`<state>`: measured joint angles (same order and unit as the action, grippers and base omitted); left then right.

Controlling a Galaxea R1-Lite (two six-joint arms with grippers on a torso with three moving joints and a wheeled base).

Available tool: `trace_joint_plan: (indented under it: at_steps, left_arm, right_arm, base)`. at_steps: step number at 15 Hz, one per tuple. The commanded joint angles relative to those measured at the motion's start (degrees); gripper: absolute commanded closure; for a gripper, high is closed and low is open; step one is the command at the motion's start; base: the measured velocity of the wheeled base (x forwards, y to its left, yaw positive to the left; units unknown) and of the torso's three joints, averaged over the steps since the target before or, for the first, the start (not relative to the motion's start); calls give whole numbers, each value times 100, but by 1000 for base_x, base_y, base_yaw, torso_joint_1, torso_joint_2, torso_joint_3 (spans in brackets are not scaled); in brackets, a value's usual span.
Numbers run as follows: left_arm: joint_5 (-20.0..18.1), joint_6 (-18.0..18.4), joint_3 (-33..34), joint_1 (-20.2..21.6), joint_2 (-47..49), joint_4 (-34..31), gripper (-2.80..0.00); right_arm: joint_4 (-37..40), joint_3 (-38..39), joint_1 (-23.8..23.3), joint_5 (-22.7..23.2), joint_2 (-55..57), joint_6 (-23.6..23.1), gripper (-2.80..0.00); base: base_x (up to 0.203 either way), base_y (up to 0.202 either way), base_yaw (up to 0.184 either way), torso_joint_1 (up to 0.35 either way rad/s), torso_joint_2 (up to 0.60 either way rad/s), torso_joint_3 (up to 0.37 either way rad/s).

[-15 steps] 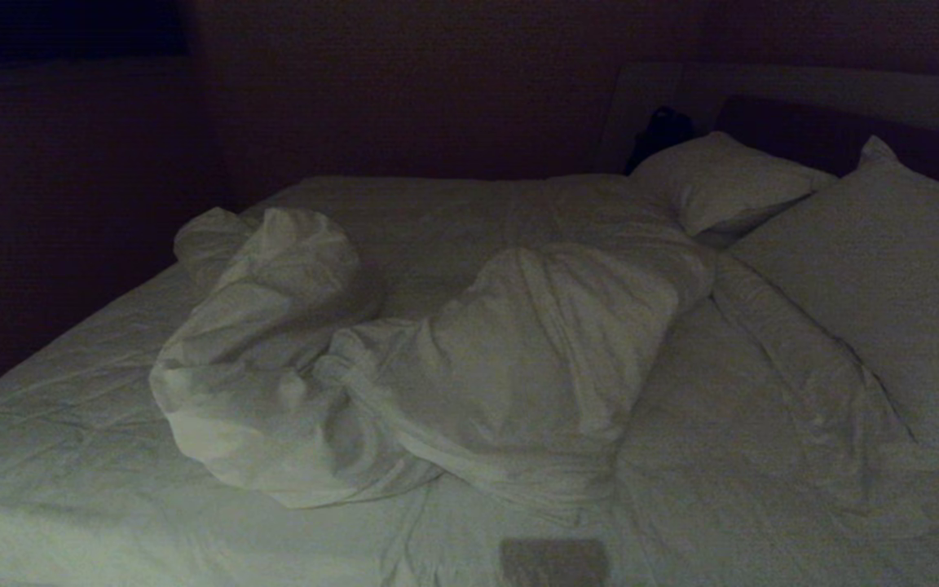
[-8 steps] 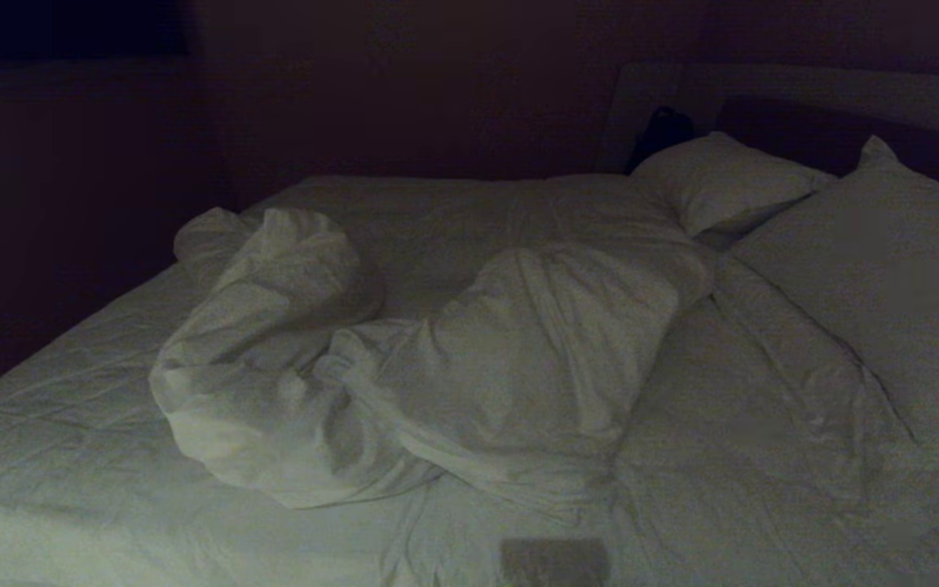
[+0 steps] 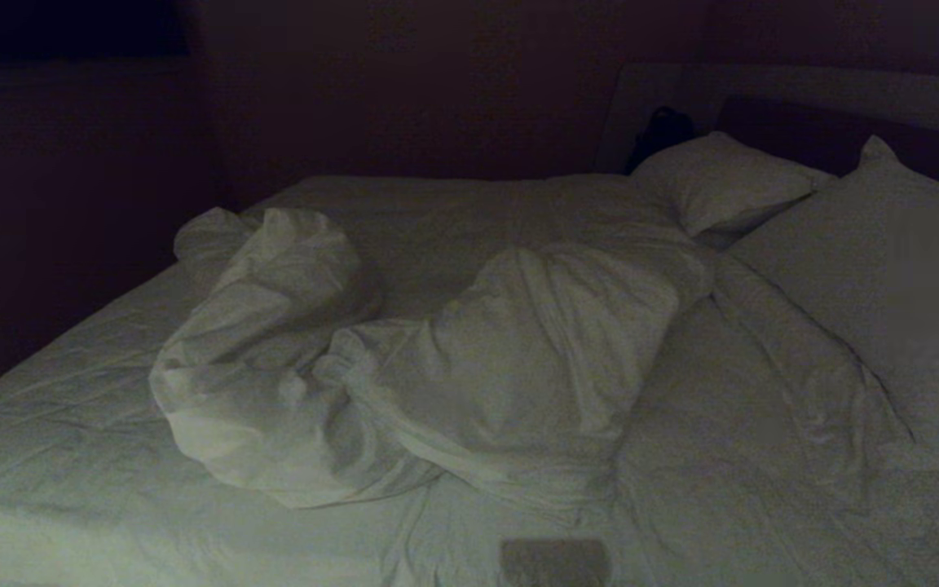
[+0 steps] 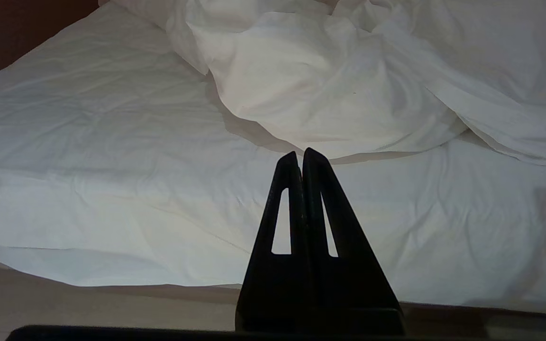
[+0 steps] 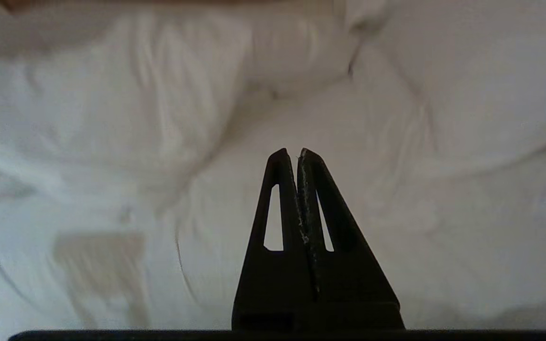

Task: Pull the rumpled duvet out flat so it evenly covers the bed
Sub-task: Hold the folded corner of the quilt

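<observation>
The duvet lies bunched in a thick white heap across the middle of the bed, with creased sheet bare on the near left side. Neither gripper shows in the head view. In the left wrist view my left gripper is shut and empty, hanging off the bed's near edge, short of the duvet's front fold. My right gripper is shut and empty too, above the white bedding, with the duvet ahead of it.
Two white pillows lean at the right by the headboard, with a dark object behind the far one. A small grey patch lies on the sheet at the near edge. Beige floor runs below the bed's edge.
</observation>
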<state>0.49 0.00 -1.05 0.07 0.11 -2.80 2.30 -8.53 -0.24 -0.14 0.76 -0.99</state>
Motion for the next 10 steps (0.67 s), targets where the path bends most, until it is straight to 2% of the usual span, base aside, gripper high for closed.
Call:
trace_joint_plan:
  at_steps: [1,4,10]
  left_arm:
    - [4,0,-1,1,-2,-1,0]
    - [4,0,-1,1,-2,-1,0]
    - [4,0,2,1,-2,-1,0]
  right_arm:
    - [349,-508,2,13,290,-6,0]
    - [318,-1538,5,21,1164,-2,0]
    - [-363,-3558,7,43,3185,41,0]
  base:
    - [0,0,0,0,0,0]
    - [0,0,0,0,0,0]
    - [0,0,0,0,0,0]
